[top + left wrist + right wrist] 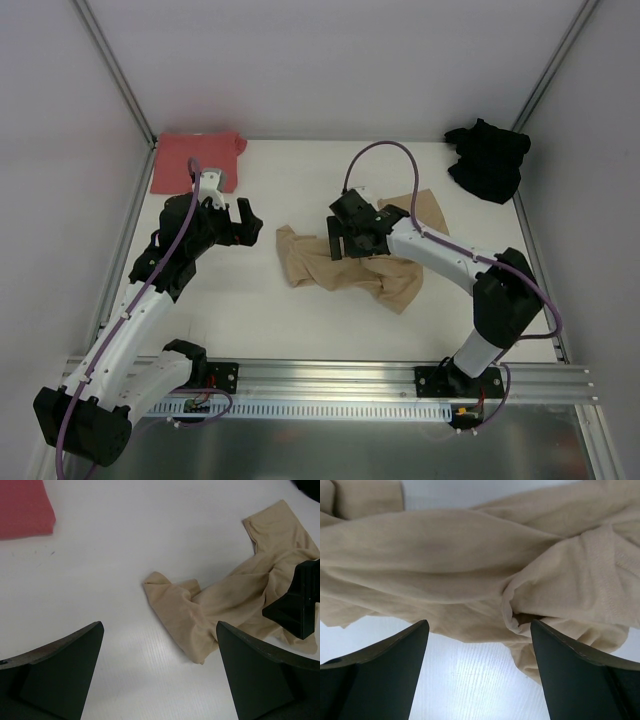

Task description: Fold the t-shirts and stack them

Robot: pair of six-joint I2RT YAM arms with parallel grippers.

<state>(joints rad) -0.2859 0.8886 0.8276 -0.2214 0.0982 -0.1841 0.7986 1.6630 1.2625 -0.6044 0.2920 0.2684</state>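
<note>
The tan-beige t-shirt (345,268) lies crumpled in the middle of the table. The salmon-red t-shirt (195,160) lies folded flat at the back left, and the black t-shirt (488,158) sits bunched at the back right. My left gripper (250,222) hovers open to the left of the tan shirt, apart from it. In the left wrist view the tan shirt (225,600) lies ahead of the open left gripper (160,630), over bare table. My right gripper (337,243) is low over the tan shirt's middle. It stands open (479,625), with the shirt's folds (470,555) just beyond its fingertips and nothing gripped.
White walls with metal corner posts enclose the table on three sides. A metal rail (330,378) carrying both arm bases runs along the near edge. The salmon-red shirt's corner (22,510) shows at the upper left of the left wrist view.
</note>
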